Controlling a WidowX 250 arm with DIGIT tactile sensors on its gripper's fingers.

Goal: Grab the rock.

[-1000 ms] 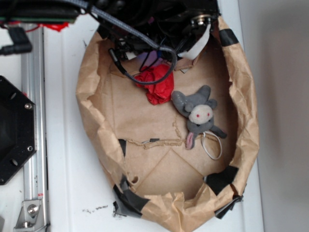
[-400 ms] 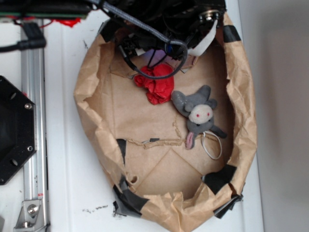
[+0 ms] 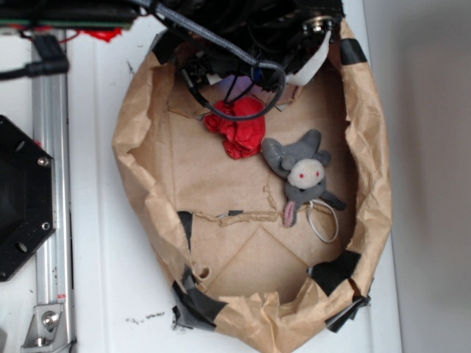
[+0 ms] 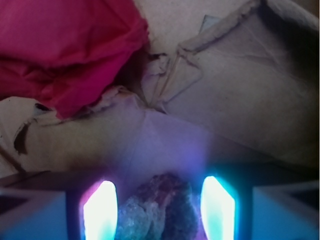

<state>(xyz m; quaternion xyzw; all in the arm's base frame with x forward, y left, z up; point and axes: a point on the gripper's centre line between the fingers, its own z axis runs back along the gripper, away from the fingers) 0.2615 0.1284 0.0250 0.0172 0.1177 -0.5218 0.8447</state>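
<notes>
Brown crumpled paper bag (image 3: 143, 158) holding a red paper ball (image 3: 239, 131) and grey plush animal (image 3: 302, 173).
Dark rough rock (image 4: 160, 207) sits between the gripper's (image 4: 159, 212) glowing fingers (image 4: 99, 210); whether they clamp it, I cannot tell.

Exterior view bright, evenly lit, soft; wrist view dim, blurred, perhaps defocused; violet-cyan glare along its bottom edge

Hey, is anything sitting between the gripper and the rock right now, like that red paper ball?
Nothing visible is in the way. In the wrist view the rock sits right between the two glowing fingers of the gripper. The red paper ball lies farther ahead and to one side, clear of the gap. Whether the fingers touch the rock, I cannot tell.
</notes>
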